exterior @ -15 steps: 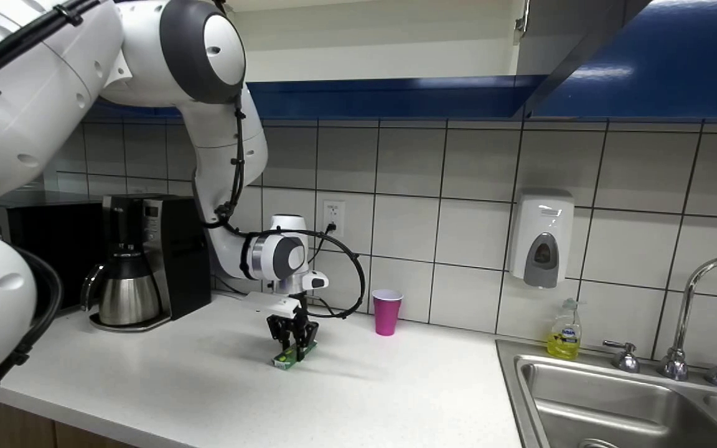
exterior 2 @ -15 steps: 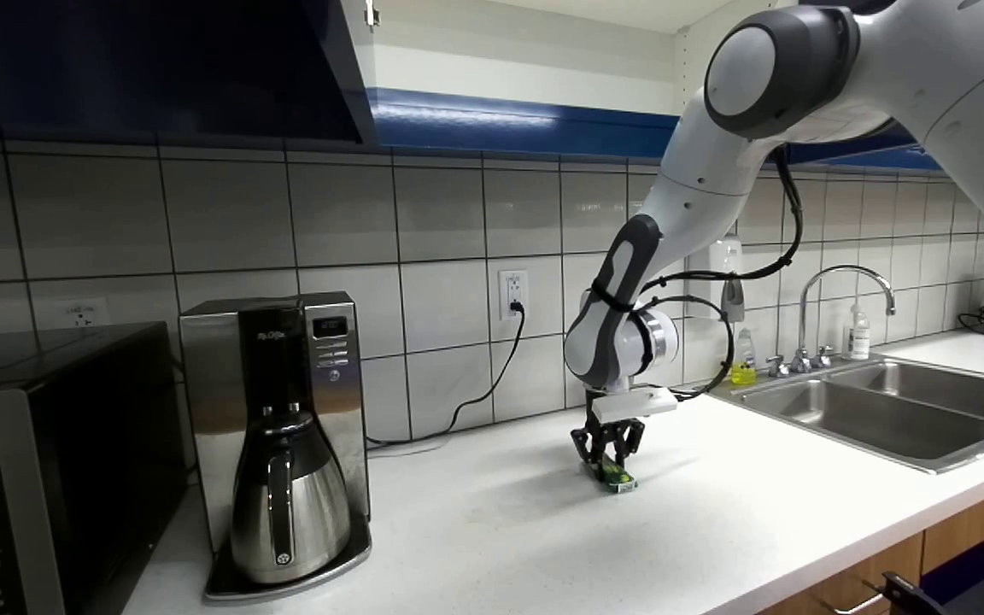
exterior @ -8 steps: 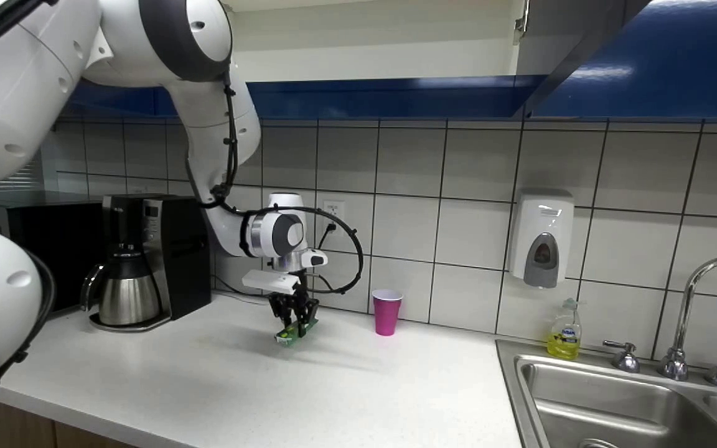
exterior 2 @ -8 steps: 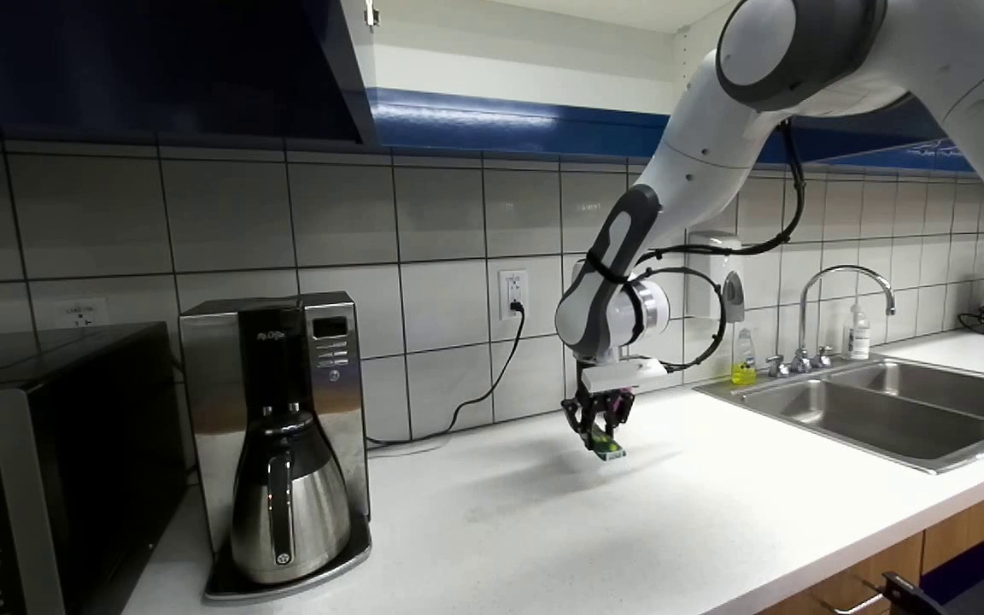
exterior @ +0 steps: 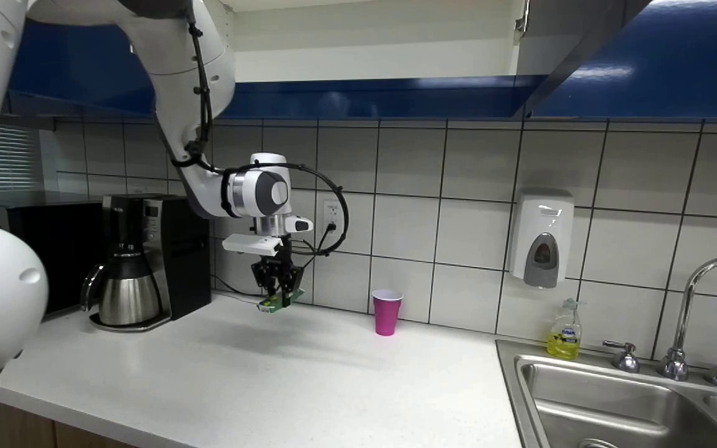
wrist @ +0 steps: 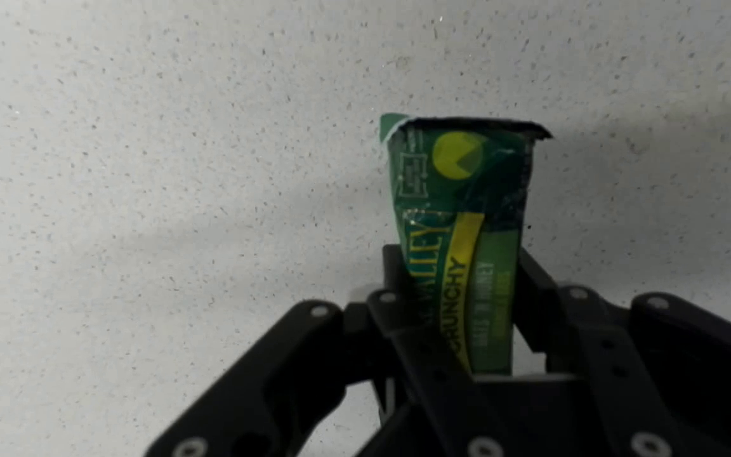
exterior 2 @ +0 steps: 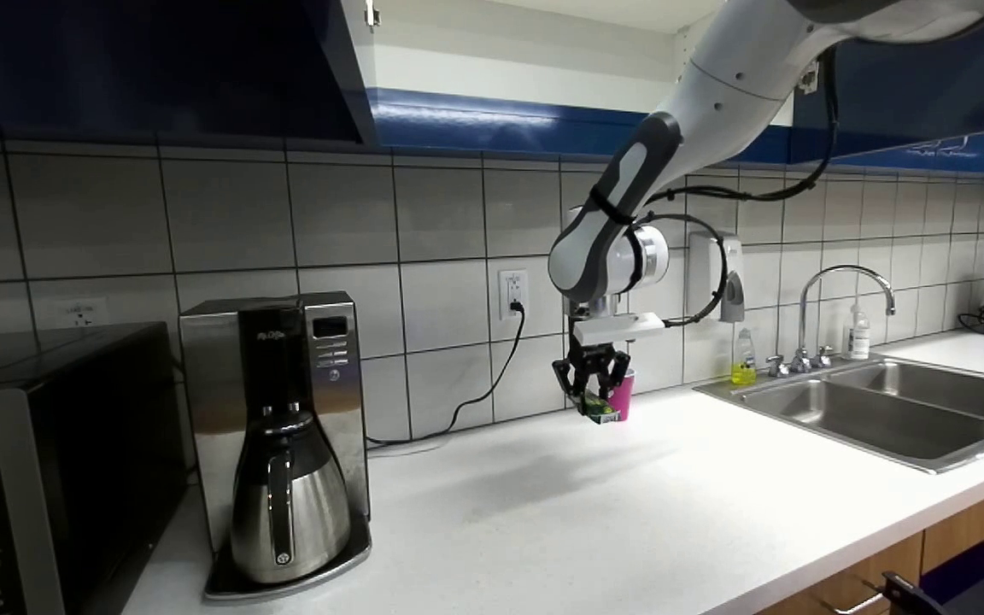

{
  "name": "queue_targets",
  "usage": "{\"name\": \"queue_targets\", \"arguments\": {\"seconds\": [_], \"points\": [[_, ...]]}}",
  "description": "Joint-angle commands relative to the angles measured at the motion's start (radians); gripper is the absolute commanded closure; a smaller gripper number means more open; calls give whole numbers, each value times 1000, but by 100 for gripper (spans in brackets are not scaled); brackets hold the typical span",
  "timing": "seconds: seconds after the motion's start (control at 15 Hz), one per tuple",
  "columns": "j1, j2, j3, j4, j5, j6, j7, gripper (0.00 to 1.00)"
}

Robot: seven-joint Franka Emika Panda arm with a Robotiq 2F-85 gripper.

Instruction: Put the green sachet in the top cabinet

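Note:
The green sachet (exterior: 268, 305) is off the counter, held roughly level; it also shows in an exterior view (exterior 2: 602, 415). In the wrist view the sachet (wrist: 460, 171), with yellow markings, sticks out past the fingers; its near end is hidden behind the gripper. My gripper (exterior: 278, 300) points down and is shut on the sachet, a finger on each long side, also in the wrist view (wrist: 457, 276). The top cabinet (exterior: 383, 98) hangs on the wall above the gripper, open with a white interior; its blue lower edge shows in an exterior view (exterior 2: 475, 120).
A pink cup (exterior: 387, 314) stands by the wall near the gripper. A coffee maker (exterior 2: 334, 410) and a microwave (exterior 2: 73, 418) stand on the counter. Open blue cabinet doors (exterior: 657, 68) jut out. A soap dispenser (exterior: 543, 239) hangs above the sink (exterior: 514, 392).
My gripper has risen from the counter with the sachet in it, lifting it clear. The upper arm has moved up as well. The cup and cabinet have not moved.

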Motion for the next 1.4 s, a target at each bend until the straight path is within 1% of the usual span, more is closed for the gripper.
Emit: {"name": "queue_targets", "arguments": {"seconds": [0.0,0.2,0.4,0.6,0.8,1.0,1.13,1.33], "points": [[14,-167,19,-154,-41,-61,67,84],[13,-289,50,-273,-43,-97,94,84],[7,-428,95,-384,-32,-153,111,84],[4,-570,145,-476,-16,-230,126,84],[6,-707,189,-539,14,-327,130,84],[7,-841,224,-555,41,-441,139,84],[5,-922,242,-530,47,-513,147,84],[-2,-1030,268,-458,44,-625,159,84]]}}
